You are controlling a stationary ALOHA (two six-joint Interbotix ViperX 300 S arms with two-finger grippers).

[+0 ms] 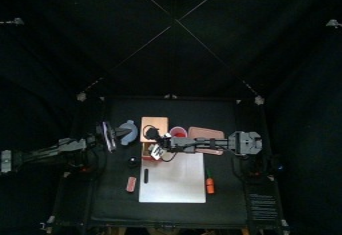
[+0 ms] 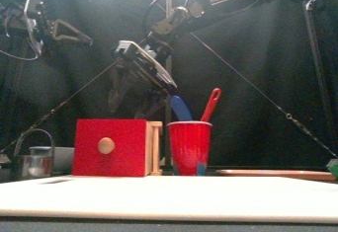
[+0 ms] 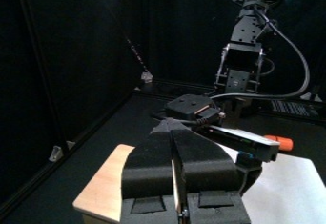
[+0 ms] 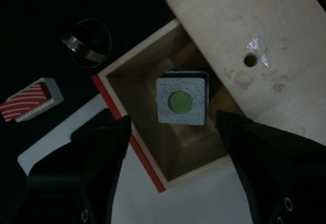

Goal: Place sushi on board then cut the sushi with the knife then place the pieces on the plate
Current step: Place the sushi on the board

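- Sushi (image 4: pixel 181 100) sits down inside the open drawer of the wooden box (image 4: pixel 254 37), right under my right claw (image 4: pixel 176 137).
- My right claw hangs over the drawer with its two jaws wide apart, one on each side of the piece. It does not touch the piece.
- The drawer walls stand close around the piece, with a little bare wood on every side of it.
- The pale top of the box is right next to the open drawer.
- My left claw (image 3: pixel 173 137) is by the left side of the box, with its jaws pressed together.
- The red cup (image 2: pixel 189 145) stands just beside the box on its right. The blue knife (image 2: pixel 180 108) and the red knife (image 2: pixel 211 103) stick up out of it.
- The red drawer front (image 2: pixel 111 148) faces the front edge of the table (image 1: pixel 114 204).
- The white board (image 1: pixel 174 179) lies flat in front of the box and the cup, and much of its top is bare.
- The pink tray (image 2: pixel 271 174) lies flat to the right of the cup.
- The metal cutter (image 4: pixel 84 41) rests on the table left of the box, and a red and white striped toy (image 4: pixel 29 99) lies near it.
- The table is black, and black curtains (image 1: pixel 80 39) hang at the back and sides.
- The piece is a square dark block with a paler top and a round green spot in the middle.
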